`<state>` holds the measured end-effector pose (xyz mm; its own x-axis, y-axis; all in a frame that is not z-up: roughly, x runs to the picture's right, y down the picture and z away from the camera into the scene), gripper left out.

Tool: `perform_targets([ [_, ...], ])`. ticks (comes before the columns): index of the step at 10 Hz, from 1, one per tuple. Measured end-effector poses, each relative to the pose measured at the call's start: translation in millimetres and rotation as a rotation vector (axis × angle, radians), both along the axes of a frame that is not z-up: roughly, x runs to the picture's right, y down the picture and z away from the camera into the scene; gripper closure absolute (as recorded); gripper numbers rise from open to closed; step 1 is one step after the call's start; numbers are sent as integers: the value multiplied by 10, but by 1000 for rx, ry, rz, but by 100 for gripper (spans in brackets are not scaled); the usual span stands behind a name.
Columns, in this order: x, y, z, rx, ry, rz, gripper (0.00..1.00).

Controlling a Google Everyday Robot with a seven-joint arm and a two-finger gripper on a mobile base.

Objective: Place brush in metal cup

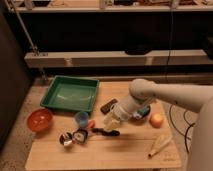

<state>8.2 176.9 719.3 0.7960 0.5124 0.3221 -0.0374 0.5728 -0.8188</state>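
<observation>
The brush lies flat on the wooden table, its oval dark-rimmed head (80,135) to the left and its slim black handle (106,132) pointing right. The small shiny metal cup (65,139) stands just left of the brush head, near the table's front left. My gripper (110,124) hangs from the white arm (142,95) that comes in from the right, directly above the brush handle. I cannot tell whether it touches the handle.
A green tray (70,95) sits at the back left and an orange bowl (40,119) at the left edge. A light blue cup (81,117), a flat black bar (108,105), an orange fruit (156,120) and a pale corn-like item (160,145) are on the table.
</observation>
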Motion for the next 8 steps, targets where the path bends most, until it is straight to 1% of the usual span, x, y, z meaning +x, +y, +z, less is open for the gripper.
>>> perform_targets([
  [2, -76, 17, 55, 37, -5, -22, 59],
  [5, -125, 44, 127, 71, -33, -47, 59],
  [7, -151, 75, 190, 71, -46, -51, 59],
  [8, -160, 108, 242, 65, -52, -55, 59],
])
